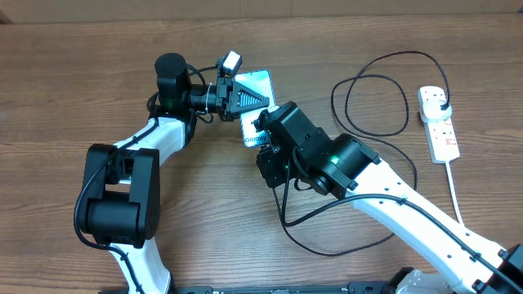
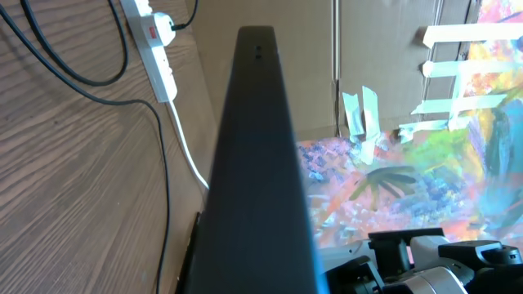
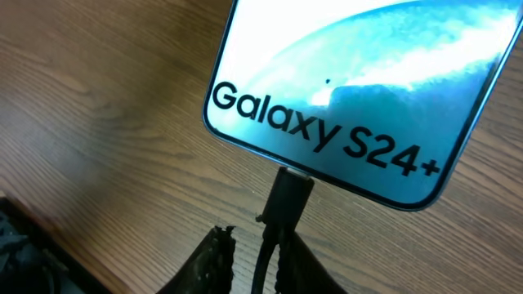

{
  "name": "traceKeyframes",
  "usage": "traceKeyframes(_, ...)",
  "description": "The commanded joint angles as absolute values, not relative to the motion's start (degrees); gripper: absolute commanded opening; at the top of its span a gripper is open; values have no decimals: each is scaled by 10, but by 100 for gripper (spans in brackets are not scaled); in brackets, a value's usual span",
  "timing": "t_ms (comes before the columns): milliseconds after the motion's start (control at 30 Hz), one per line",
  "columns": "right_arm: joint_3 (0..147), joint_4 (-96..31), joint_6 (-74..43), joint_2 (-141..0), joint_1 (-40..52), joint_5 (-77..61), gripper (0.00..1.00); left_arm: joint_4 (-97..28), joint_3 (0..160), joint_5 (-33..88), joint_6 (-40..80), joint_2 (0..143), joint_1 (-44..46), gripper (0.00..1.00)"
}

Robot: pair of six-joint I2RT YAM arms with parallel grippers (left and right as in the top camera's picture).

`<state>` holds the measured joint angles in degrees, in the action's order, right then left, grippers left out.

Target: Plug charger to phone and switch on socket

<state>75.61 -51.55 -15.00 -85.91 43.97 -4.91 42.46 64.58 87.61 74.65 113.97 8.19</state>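
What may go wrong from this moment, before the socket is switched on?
1. The charger tip meets the phone edge, but full seating is not visible; it may slip out when the right gripper backs away.
2. Its cable loops under the right arm toward the socket; reaching for the switch may tug it loose.

The bench (image 1: 82, 65) is brown wood grain. At its right end lies a white power strip (image 1: 439, 122), its thick white cord (image 1: 455, 192) running towards the near edge. A black cable (image 1: 376, 135) loops from the strip across the wood to the phone (image 3: 359, 82) mid-bench.
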Motion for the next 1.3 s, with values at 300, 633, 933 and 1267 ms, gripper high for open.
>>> traceKeyframes(300, 761, -517, -152, -907, 438, -45, 7, 427, 655, 881, 748, 1140, 93, 4)
traceKeyframes(633, 776, -469, -152, -907, 434, -22, 4, 427, 654, 906, 715, 1140, 98, 4)
traceKeyframes(933, 807, -443, -150, -907, 433, -17, 11, 429, 654, 907, 709, 1140, 119, 4)
traceKeyframes(1267, 955, -644, -150, -842, 428, 4, 55, 524, 655, 809, 718, 1138, 149, 4)
